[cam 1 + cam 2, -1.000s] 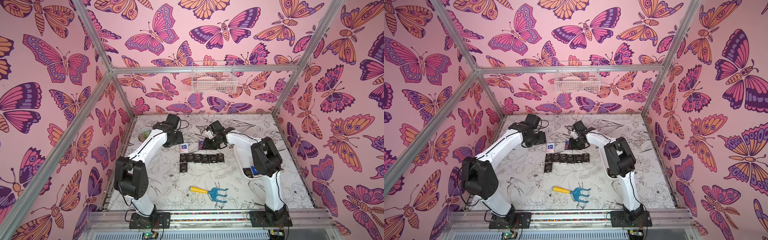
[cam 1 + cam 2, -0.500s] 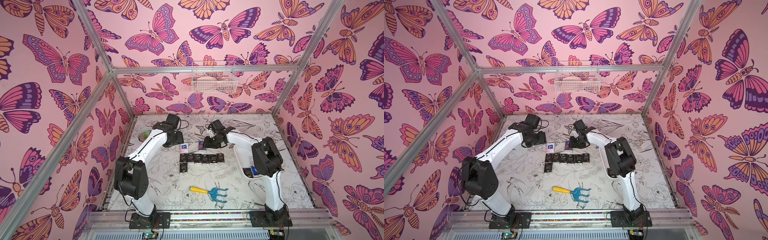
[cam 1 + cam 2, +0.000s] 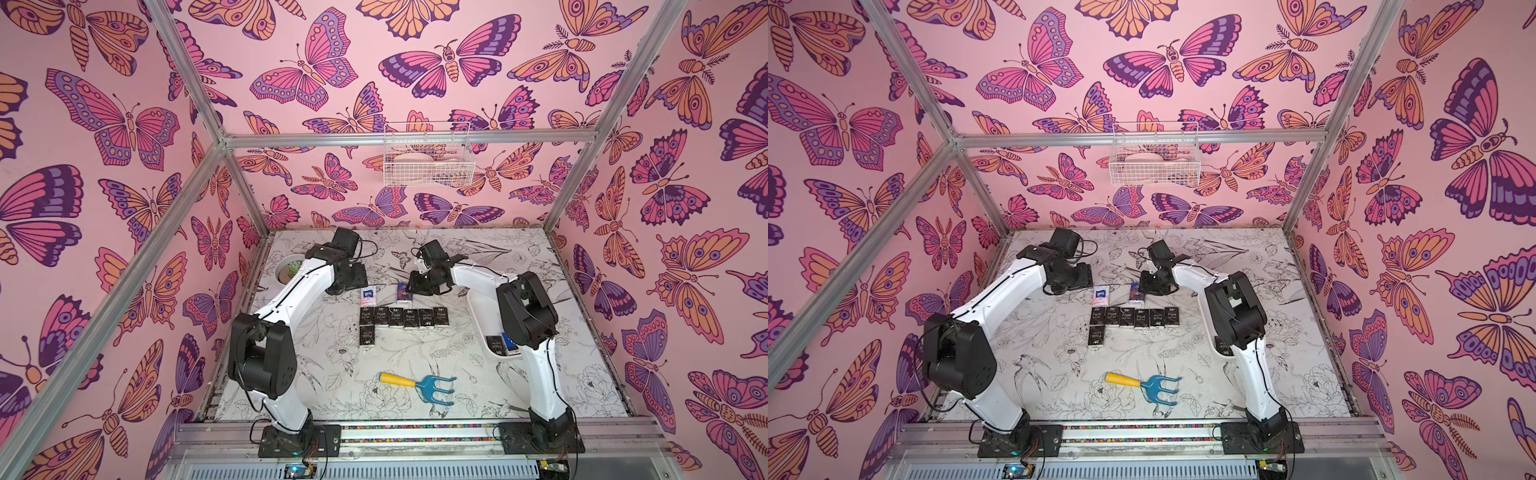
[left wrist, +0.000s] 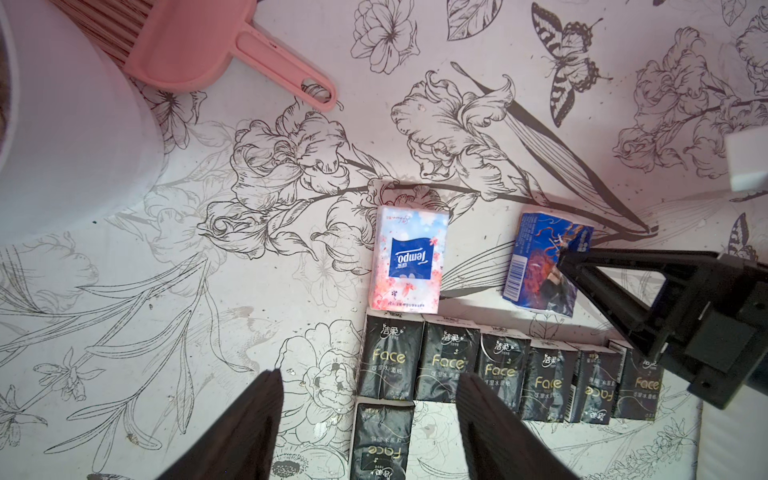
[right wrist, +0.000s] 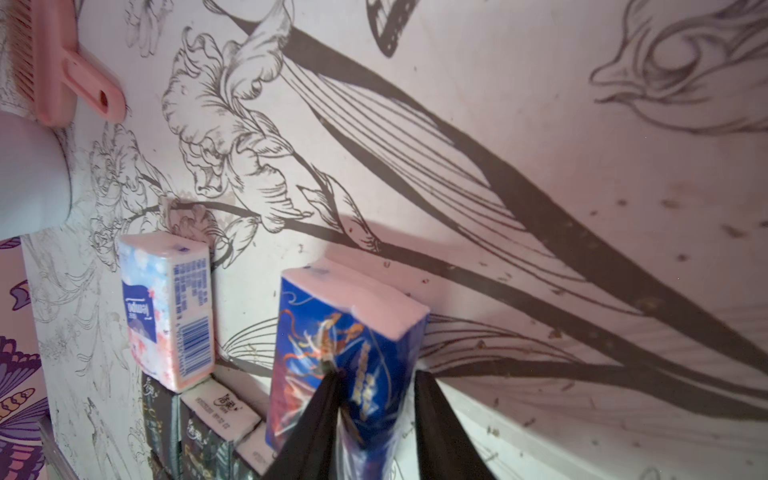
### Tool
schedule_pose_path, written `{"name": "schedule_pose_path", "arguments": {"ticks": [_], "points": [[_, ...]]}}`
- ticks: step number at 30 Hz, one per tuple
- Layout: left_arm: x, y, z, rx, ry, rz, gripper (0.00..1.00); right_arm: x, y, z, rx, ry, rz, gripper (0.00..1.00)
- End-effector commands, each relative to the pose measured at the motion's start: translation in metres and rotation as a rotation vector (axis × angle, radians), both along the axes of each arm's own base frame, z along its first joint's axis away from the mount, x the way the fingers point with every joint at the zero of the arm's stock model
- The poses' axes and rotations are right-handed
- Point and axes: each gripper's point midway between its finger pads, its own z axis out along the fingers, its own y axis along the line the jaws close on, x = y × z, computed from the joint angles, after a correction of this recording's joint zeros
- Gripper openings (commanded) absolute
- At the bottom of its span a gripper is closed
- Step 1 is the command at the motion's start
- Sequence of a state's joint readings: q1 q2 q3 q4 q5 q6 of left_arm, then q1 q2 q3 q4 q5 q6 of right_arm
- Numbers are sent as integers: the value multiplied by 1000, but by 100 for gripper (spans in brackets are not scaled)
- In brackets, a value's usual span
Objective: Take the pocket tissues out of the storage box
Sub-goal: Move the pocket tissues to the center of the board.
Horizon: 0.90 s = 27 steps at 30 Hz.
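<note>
Change: little is shifting since a second ago. In both top views the left arm is staying put, the right arm is shifting slightly, and the blue packet (image 3: 402, 291) is resting on the same patch of table (image 3: 415, 365), near the Tempo packet (image 3: 368, 293).
Right gripper (image 5: 378, 374): its fingers are pressing the blue packet from two sides, one on the printed face and one just past the edge. The packet is filling the gap, so this is reading as a clench, though I cannot tell how firm it is.
Left gripper (image 4: 368, 376): hanging released and empty above the black row (image 4: 449, 365).
Already out: nine packets are lying on the table, namely six black in the row, one black below it, the Tempo packet and the blue packet.
Box (image 3: 477, 320): sitting under the right arm and still holding at least a black pack (image 3: 494, 345) and a blue pack (image 3: 510, 341). The arm is hiding the rest.
Meaning: the right gripper is probably lingering to straighten the blue packet. The task is running well along but is not finished, and the box is waiting for another reach.
</note>
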<state>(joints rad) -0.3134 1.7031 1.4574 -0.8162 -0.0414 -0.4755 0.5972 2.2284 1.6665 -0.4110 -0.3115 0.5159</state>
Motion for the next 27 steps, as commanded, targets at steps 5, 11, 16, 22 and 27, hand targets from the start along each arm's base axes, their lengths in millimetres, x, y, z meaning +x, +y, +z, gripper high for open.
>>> {"name": "schedule_pose_path", "arguments": {"ticks": [5,11,16,22,27], "points": [[-7,3,-6,6,32,-8,72,-4,11,-12,-4,16,4,33],[-6,3,-5,6,30,-8,72,-10,25,-11,1,18,29,32],[-6,2,-6,6,32,-7,72,-13,33,-10,11,17,45,32],[-6,2,-9,3,40,-6,72,-13,37,-10,17,13,38,33],[-6,2,-8,6,38,-4,72,-10,47,-8,40,1,35,33]]}}
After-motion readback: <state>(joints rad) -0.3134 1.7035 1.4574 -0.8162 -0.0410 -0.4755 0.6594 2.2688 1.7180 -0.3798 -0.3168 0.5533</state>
